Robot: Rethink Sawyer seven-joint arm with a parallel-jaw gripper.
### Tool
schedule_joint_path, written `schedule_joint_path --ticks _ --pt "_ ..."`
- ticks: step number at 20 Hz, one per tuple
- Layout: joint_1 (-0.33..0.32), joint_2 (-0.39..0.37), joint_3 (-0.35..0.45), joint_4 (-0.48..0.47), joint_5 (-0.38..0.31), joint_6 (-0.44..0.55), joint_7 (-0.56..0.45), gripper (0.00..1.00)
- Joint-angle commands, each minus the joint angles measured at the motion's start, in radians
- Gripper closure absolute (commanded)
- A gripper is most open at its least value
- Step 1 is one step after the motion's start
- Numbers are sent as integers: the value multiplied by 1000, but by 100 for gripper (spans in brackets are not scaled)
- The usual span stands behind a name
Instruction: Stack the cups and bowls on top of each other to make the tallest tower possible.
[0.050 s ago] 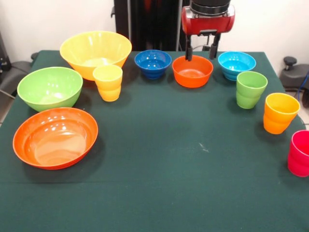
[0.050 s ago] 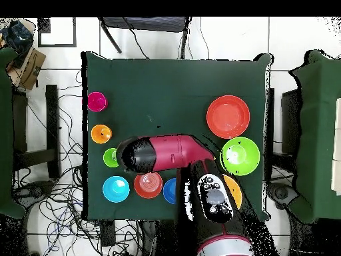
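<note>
My gripper (image 1: 200, 56) hangs open at the table's far side, its two fingers well above the height of the small orange bowl (image 1: 193, 71) (image 2: 148, 185), holding nothing. To either side of that bowl sit the dark blue bowl (image 1: 153, 63) and the light blue bowl (image 1: 236, 64). On the left are the large yellow bowl (image 1: 95, 50), green bowl (image 1: 49, 87) and orange bowl (image 1: 55, 137), with a yellow cup (image 1: 108, 82) beside them. Down the right side stand the green cup (image 1: 251, 89), orange-yellow cup (image 1: 280, 112) and pink-red cup (image 1: 300, 152). Every piece stands singly.
A dark green cloth (image 1: 159, 145) covers the table. In the overhead view the red arm (image 2: 166, 153) lies over the near row and hides most of the large yellow bowl. Chairs stand off both table sides.
</note>
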Motion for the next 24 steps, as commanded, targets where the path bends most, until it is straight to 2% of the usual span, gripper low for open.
schedule_joint_path --ticks 1,12,17,24 --pt "40 50 23 28 -40 21 48 0" --pt "101 87 -29 3 -49 -28 98 0" --pt "127 63 -67 16 -50 -20 111 0" --pt "102 34 -64 34 -20 -4 81 0"
